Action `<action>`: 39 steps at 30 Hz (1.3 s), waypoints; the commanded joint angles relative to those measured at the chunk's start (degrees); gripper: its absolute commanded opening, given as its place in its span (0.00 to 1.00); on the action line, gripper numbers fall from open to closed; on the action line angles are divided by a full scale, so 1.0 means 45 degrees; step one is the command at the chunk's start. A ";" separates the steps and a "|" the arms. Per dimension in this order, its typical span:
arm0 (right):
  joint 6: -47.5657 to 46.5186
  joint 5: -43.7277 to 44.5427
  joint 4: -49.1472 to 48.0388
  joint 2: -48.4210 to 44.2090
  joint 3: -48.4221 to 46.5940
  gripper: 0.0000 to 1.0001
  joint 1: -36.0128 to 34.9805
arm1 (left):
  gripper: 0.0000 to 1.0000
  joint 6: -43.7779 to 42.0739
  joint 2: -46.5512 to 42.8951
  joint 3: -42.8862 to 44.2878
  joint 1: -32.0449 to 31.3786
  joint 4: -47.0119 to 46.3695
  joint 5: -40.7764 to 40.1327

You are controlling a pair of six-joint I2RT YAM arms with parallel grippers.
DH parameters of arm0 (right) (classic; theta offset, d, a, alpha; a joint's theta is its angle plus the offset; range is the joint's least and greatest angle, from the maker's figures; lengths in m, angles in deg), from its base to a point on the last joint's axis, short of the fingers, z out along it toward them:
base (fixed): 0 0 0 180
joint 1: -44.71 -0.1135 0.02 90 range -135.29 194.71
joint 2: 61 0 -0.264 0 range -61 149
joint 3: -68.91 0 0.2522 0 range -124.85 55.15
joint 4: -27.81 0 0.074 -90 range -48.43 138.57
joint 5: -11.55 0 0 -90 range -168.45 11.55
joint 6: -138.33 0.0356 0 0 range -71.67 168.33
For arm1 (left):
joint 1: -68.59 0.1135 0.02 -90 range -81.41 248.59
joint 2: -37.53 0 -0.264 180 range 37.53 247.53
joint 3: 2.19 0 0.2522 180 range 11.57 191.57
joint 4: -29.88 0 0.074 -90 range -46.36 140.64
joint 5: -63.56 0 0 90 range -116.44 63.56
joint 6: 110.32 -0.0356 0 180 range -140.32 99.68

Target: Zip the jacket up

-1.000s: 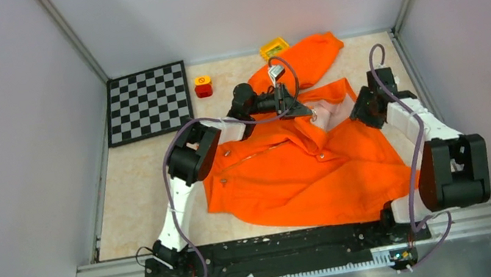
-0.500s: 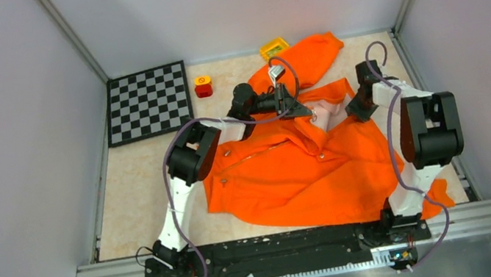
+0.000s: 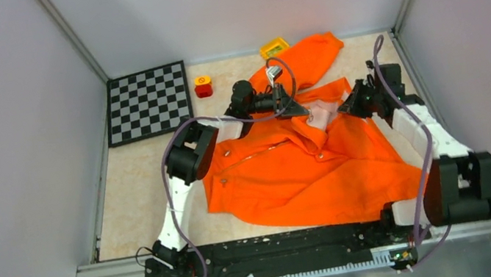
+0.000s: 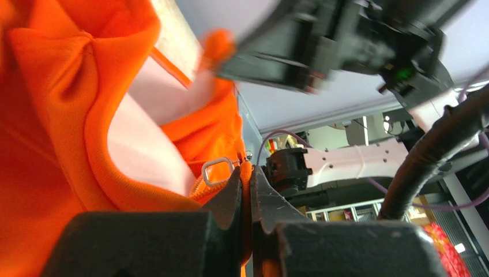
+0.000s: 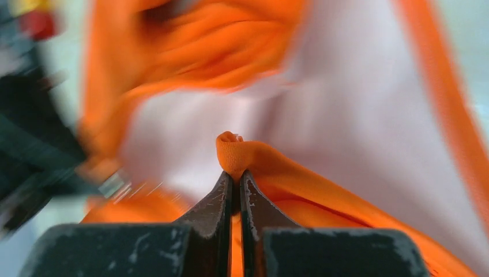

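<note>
Top external: showing the jacket [image 3: 307,173] lying rumpled across the middle of the table [image 3: 137,200], with one sleeve reaching toward 12 o'clock. Showing the left gripper [image 3: 295,110] and the right gripper [image 3: 350,103] meeting the collar end, at 11 and 1 o'clock of the garment. Left wrist: pinching an orange edge beside the zipper pull [image 4: 216,171], jaws closed on fabric. Right wrist: clamping a small orange fold, jaws closed tight. Also listing a chessboard [image 3: 148,103] at 10 o'clock, with a red block [image 3: 203,86] just beside it.
</note>
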 commanded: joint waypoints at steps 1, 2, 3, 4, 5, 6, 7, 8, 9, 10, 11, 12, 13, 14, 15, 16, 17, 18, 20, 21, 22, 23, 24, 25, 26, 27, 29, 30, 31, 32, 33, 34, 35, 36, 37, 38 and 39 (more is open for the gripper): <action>-0.0312 -0.7878 -0.1722 -0.1554 0.1011 0.00 -0.0119 | 0.00 -0.1630 -0.0890 0.0861 0.0484 0.1957 0.0018; 0.0197 -0.8475 -0.1649 -0.1603 0.1411 0.00 -0.0119 | 0.00 -0.1655 -0.0874 0.0935 0.0535 0.2019 0.0023; 0.0453 -0.8188 -0.1218 -0.1741 0.1827 0.00 -0.0111 | 0.00 -0.1636 -0.0869 0.0986 0.0556 0.2002 0.0016; 0.0557 -0.7369 -0.0561 -0.1976 0.2201 0.00 -0.0091 | 0.00 -0.1632 -0.0878 0.1017 0.0554 0.2027 0.0013; 0.0618 -0.6304 0.0229 -0.2152 0.2514 0.00 -0.0061 | 0.00 -0.1614 -0.0887 0.0999 0.0571 0.2025 -0.0004; 0.0760 -0.4921 0.1060 -0.2218 0.2683 0.00 0.0025 | 0.00 -0.1612 -0.0902 0.0953 0.0558 0.2025 -0.0021; 0.0924 -0.3552 0.1994 -0.2177 0.2755 0.00 0.0114 | 0.00 -0.1628 -0.0934 0.0896 0.0547 0.2032 -0.0043; 0.1206 -0.2221 0.2856 -0.2104 0.2781 0.00 0.0191 | 0.00 -0.1640 -0.0960 0.0820 0.0553 0.2026 -0.0063; 0.1898 -0.0536 0.3632 -0.2094 0.2811 0.00 0.0211 | 0.00 -0.1649 -0.0987 0.0755 0.0549 0.2022 -0.0080; 0.2529 0.0805 0.4291 -0.2154 0.2908 0.00 0.0230 | 0.00 -0.1678 -0.1027 0.0673 0.0553 0.2034 -0.0094; 0.2993 0.1658 0.4622 -0.2264 0.3064 0.00 0.0233 | 0.00 -0.1712 -0.1069 0.0590 0.0549 0.2028 -0.0137; 0.3476 0.2309 0.4783 -0.2490 0.3323 0.00 0.0241 | 0.00 -0.1741 -0.1108 0.0540 0.0538 0.2035 -0.0150; 0.3768 0.2691 0.4674 -0.2777 0.3653 0.00 0.0241 | 0.00 -0.1747 -0.1121 0.0510 0.0535 0.2050 -0.0144; 0.3939 0.2934 0.4292 -0.3084 0.3985 0.00 0.0261 | 0.00 -0.1765 -0.1139 0.0474 0.0532 0.2045 -0.0153; 0.4136 0.3248 0.3886 -0.3367 0.4326 0.00 0.0288 | 0.00 -0.1767 -0.1142 0.0462 0.0517 0.2044 -0.0162; 0.4129 0.3389 0.3639 -0.3585 0.4586 0.00 0.0374 | 0.00 -0.1753 -0.1142 0.0451 0.0488 0.2035 -0.0173; 0.4063 0.3407 0.3266 -0.3720 0.4819 0.00 0.0487 | 0.00 -0.1732 -0.1142 0.0433 0.0470 0.2014 -0.0157; 0.4083 0.3536 0.3027 -0.3837 0.4970 0.00 0.0546 | 0.00 -0.1714 -0.1142 0.0428 0.0448 0.2001 -0.0118; 0.3677 0.3061 0.2353 -0.4029 0.5140 0.00 0.0671 | 0.00 -0.1709 -0.1194 0.0363 0.0435 0.1984 -0.0105; 0.3462 0.2573 0.2012 -0.4203 0.5206 0.00 0.0695 | 0.00 -0.1726 -0.1217 0.0339 0.0409 0.1990 -0.0092; 0.3266 0.2001 0.1525 -0.4444 0.5329 0.00 0.0701 | 0.00 -0.1728 -0.1234 0.0302 0.0406 0.1976 -0.0076; 0.3093 0.1410 0.1127 -0.4767 0.5464 0.00 0.0702 | 0.00 -0.1719 -0.1239 0.0277 0.0403 0.1960 -0.0067; 0.2795 0.0569 0.0572 -0.5196 0.5676 0.00 0.0702 | 0.00 -0.1710 -0.1257 0.0245 0.0383 0.1941 -0.0080; 0.2619 -0.0459 -0.0327 -0.5857 0.6015 0.00 0.0702 | 0.00 -0.1692 -0.1276 0.0233 0.0396 0.1882 -0.0070; 0.2466 -0.1495 -0.1341 -0.6884 0.6392 0.00 0.0702 | 0.00 -0.1690 -0.1278 0.0230 0.0392 0.1880 -0.0066; 0.2507 -0.2572 -0.2661 -0.7531 0.6763 0.00 0.0677 | 0.00 -0.1699 -0.1286 0.0246 0.0397 0.1868 -0.0066; 0.2596 -0.4605 -0.5167 -0.8122 0.7083 0.00 0.0663 | 0.00 -0.1742 -0.1264 0.0346 0.0415 0.1915 -0.0049; 0.2555 -0.5517 -0.5906 -0.7878 0.6830 0.00 0.0663 | 0.00 -0.1762 -0.1245 0.0422 0.0412 0.1987 -0.0056; 0.2489 -0.6468 -0.6415 -0.7435 0.6420 0.00 0.0648 | 0.00 -0.1757 -0.1213 0.0517 0.0433 0.2037 -0.0052; 0.2559 -0.7757 -0.6977 -0.6914 0.6015 0.00 0.0629 | 0.00 -0.1749 -0.1183 0.0614 0.0485 0.2080 -0.0020; 0.2858 -0.9019 -0.7768 -0.6338 0.5640 0.00 0.0573 | 0.00 -0.1731 -0.1164 0.0709 0.0535 0.2124 0.0018; 0.3327 -1.0331 -0.9003 -0.5900 0.5356 0.00 0.0380 | 0.00 -0.1729 -0.1169 0.0787 0.0682 0.2159 0.0045; 0.3774 -1.1392 -0.9950 -0.5579 0.5125 0.00 0.0066 | 0.00 -0.1746 -0.1177 0.0831 0.0816 0.2234 0.0034; 0.4018 -1.2151 -1.0417 -0.5356 0.4857 0.00 -0.0310 | 0.00 -0.1765 -0.1195 0.0897 0.0977 0.2322 0.0019; 0.3905 -1.2810 -1.0275 -0.5157 0.4509 0.00 -0.0890 | 0.00 -0.1784 -0.1172 0.1013 0.1161 0.2465 0.0062; 0.3507 -1.3218 -0.9569 -0.4986 0.4072 0.00 -0.1384 | 0.00 -0.1828 -0.1153 0.1147 0.1330 0.2658 0.0102; 0.3033 -1.3473 -0.8946 -0.4813 0.3700 0.00 -0.1925 | 0.00 -0.1909 -0.1170 0.1300 0.1459 0.2941 0.0085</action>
